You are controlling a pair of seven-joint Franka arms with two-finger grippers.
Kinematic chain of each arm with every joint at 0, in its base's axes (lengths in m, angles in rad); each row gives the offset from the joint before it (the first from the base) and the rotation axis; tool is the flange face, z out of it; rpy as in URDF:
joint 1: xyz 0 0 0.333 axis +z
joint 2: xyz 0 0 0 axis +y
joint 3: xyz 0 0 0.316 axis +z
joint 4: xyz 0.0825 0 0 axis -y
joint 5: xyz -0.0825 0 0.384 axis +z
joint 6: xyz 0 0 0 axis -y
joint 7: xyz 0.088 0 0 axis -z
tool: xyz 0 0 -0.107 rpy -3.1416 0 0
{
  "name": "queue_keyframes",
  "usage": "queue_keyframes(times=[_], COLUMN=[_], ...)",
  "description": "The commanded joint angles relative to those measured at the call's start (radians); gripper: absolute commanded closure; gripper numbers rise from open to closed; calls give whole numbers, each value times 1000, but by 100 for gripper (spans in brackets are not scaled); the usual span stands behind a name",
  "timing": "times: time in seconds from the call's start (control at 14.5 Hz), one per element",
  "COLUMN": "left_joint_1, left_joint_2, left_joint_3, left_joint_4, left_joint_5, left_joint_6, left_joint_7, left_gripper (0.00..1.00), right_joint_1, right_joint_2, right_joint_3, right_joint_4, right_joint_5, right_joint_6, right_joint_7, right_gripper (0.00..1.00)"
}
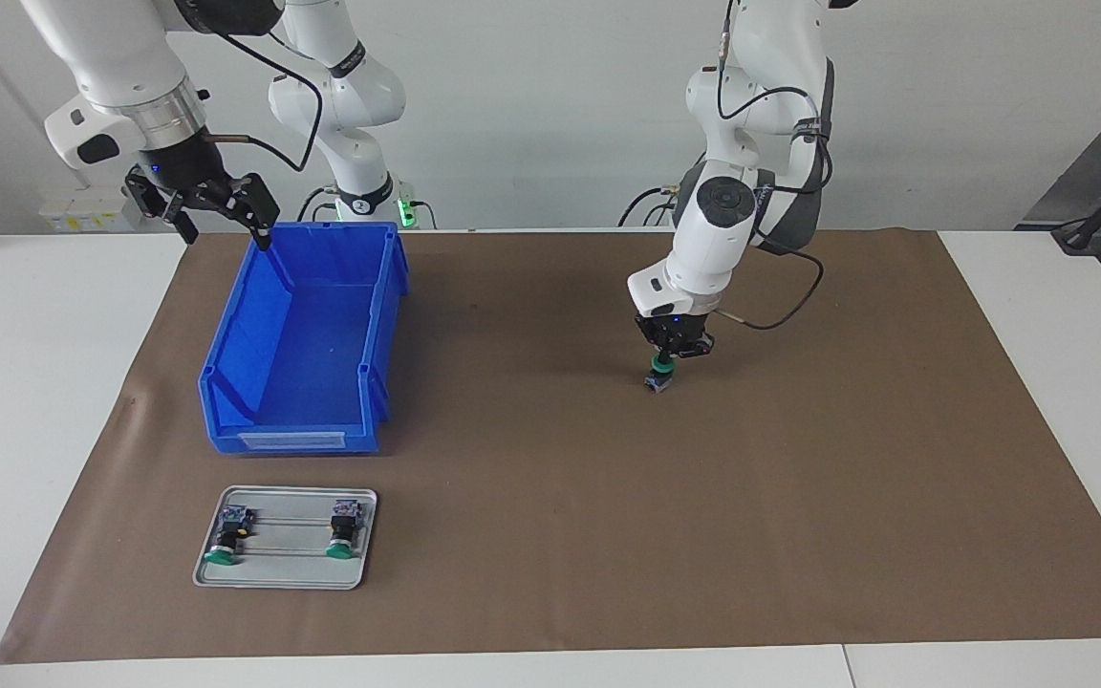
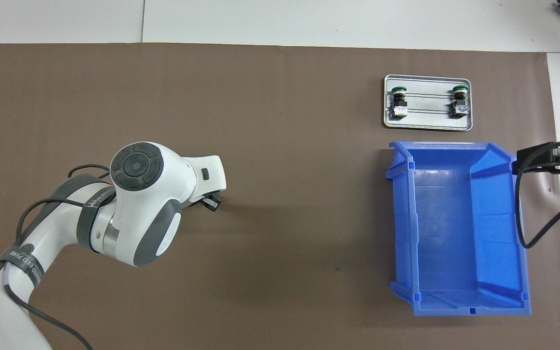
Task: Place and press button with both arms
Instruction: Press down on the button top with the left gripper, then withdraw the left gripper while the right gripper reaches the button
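At the nine o'clock edge of the facing view, the right pincer (image 1: pixel 226 205) hangs with its fingers spread apart and nothing in them, high over the blue bin (image 1: pixel 302 334), toward the end farther from the robots; that arm waits. The bin looks empty. At about seven o'clock from the bin lies a grey tray (image 1: pixel 285 537), farther from the robots, with two spare buttons (image 1: pixel 235 533) lying on their sides, one near each end. Out at three o'clock from the bin, mid-mat toward the left arm's end of the tabletop (image 1: pixel 550 478), the left pincer (image 1: pixel 670 354) points straight down with its fingertips together on the green cap of the button (image 1: pixel 660 371). That button stands upright, base on or just above the brown mat; contact cannot be told.

The risk, as I judge it: the button has a narrow base under a wide cap, so pressure slightly off its axis could tip or skid it on the mat, with no second pincer steadying it.
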Motion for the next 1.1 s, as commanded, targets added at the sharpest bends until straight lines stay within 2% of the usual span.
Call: queue_keyframes(times=[0.0,0.07,0.14,0.21,0.27,0.55,0.69,0.89,1.03], left_joint_1=[-13,-8,2,22,44,163,237,323,350], left_joint_2=[13,0,-13,-32,-55,-146,-180,-226,-206], left_joint_3=[17,20,20,20,20,20,20,22,22], left_joint_4=[43,69,87,88,83,84,89,112,231], left_joint_5=[22,22,22,22,22,22,22,20,22], left_joint_6=[-61,-107,-135,-143,-146,-285,-303,-332,-419], left_joint_7=[-24,-23,-21,-23,-20,-26,-26,-20,-14], left_gripper=[100,100,78,29,0,0,0,0,0], right_joint_1=[-13,-13,-13,-13,-13,2,45,179,291], right_joint_2=[-8,-8,-8,-8,-8,-5,0,52,119], right_joint_3=[5,5,5,5,5,13,18,21,21], right_joint_4=[-14,-14,-14,-14,-14,-10,-4,-20,-12], right_joint_5=[26,26,26,26,26,47,56,58,58], right_joint_6=[12,12,12,12,12,12,21,128,207], right_joint_7=[5,5,5,5,5,5,23,167,333], right_gripper=[0,0,0,0,0,0,0,0,0])
